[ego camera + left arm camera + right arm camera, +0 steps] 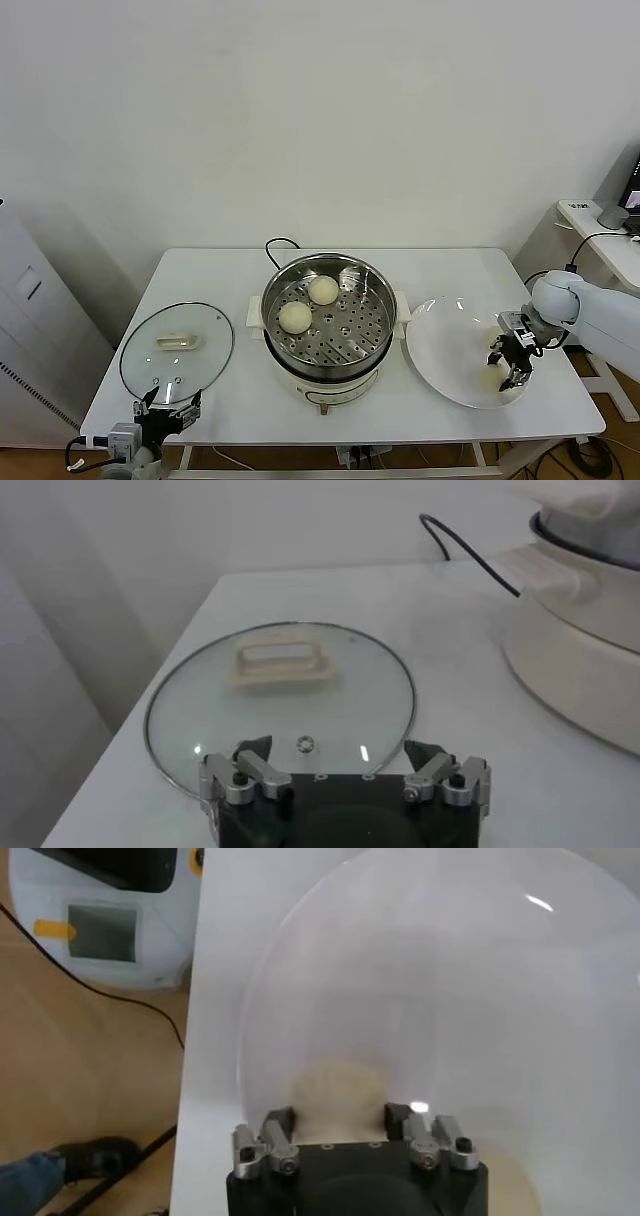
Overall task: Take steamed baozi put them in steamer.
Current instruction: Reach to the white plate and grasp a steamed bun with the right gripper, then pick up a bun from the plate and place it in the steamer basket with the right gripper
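The steamer (375,345), a shiny steel pot on a white base, stands mid-table with two cream baozi (322,290) (295,316) on its perforated tray. On the white plate (440,345) to its right, my right gripper (505,372) is closing on another baozi (492,378). In the right wrist view that bun (335,1088) sits between the two fingers, which touch its sides over the plate (450,978). A pale patch beside the gripper body may be one more bun (515,1193). My left gripper (168,402) (338,752) waits open at the table's front left, holding nothing.
A round glass lid (177,347) (280,695) lies flat left of the steamer, just ahead of the left gripper. The steamer's white base (580,630) and black cord (465,548) show in the left wrist view. A side desk (600,235) stands far right.
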Controlling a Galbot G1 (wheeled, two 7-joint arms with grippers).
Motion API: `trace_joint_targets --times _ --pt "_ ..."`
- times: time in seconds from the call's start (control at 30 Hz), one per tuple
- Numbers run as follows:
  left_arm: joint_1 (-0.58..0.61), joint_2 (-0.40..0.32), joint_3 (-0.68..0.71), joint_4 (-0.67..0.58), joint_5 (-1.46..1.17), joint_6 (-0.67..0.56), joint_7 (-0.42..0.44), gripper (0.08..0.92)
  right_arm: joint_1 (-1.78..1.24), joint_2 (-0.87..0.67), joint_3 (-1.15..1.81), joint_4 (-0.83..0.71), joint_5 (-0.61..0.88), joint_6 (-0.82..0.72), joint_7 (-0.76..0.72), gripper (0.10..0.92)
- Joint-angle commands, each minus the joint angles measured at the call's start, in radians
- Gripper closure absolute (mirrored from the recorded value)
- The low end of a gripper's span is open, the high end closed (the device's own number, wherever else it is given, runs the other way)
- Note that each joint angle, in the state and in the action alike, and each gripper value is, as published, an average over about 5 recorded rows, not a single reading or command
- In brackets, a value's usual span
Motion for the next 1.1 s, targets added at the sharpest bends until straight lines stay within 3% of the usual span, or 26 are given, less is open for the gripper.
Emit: trace_joint_targets --times 0.03,0.3,0.6,0.83,1.1 --pt "0.002 -0.004 -0.002 -0.006 0.000 0.002 -0.001 0.177 0.090 -0.013 -0.064 0.042 0.029 -0.004 -0.022 0.551" --pt "0.006 0.002 0.001 -0.003 0.009 0.000 -0.001 0.177 0.469 0.043 -0.203 0.081 0.183 0.034 -0.075 0.556" --pt "0.000 0.004 0.012 -0.004 0.011 0.001 -0.001 0.177 0.578 0.300 -0.101 0.054 0.301 0.234 -0.118 0.550" --pt "0.000 0.007 0.016 -0.004 0.013 -0.001 0.000 0.177 0.540 0.494 -0.018 0.036 0.243 0.430 -0.135 0.550" --pt "0.001 0.009 0.016 -0.003 0.013 -0.004 0.000 0.177 0.471 0.615 -0.015 0.140 0.107 0.590 -0.110 0.550"
